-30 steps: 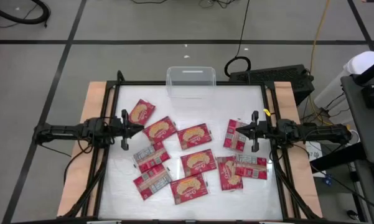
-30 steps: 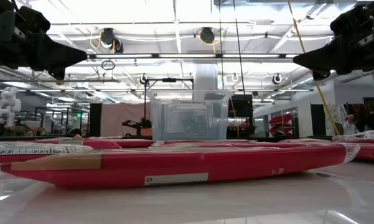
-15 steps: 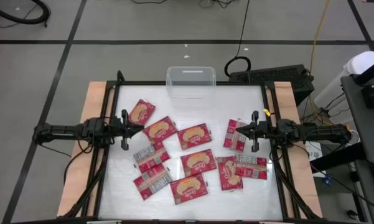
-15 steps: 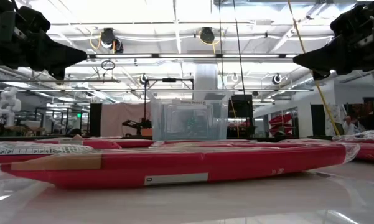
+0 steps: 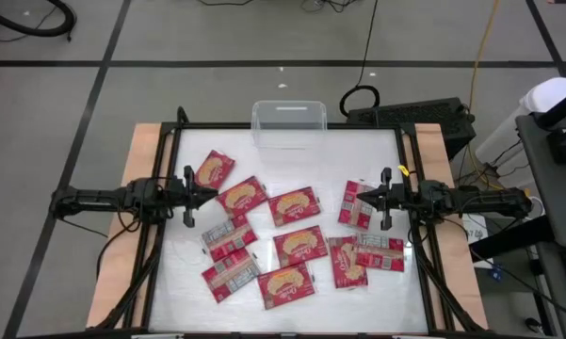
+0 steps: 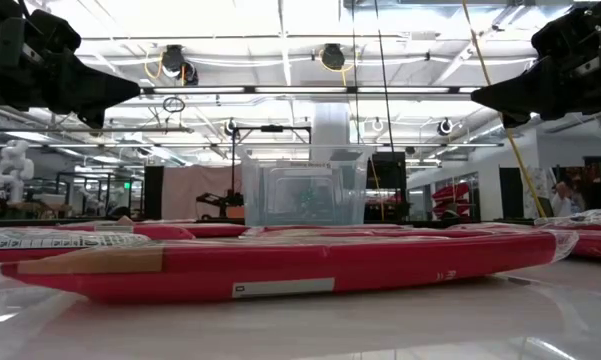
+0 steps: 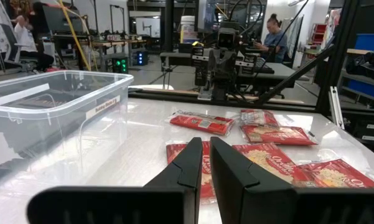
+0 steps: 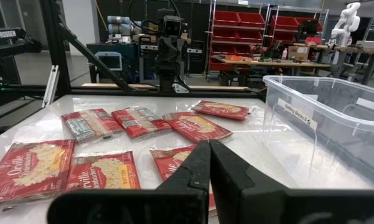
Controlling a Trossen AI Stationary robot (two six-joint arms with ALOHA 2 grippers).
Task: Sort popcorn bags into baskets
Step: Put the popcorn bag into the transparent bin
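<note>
Dark left hand point(image 5: 205, 195) and right hand point(image 5: 365, 197) closed, empty.

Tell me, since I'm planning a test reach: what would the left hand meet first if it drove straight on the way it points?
Probably nothing on the table: the left hand, shut and empty, points level across it above the flat red popcorn bags. First in line looks to be the right hand facing it, though height is hard to judge.
</note>
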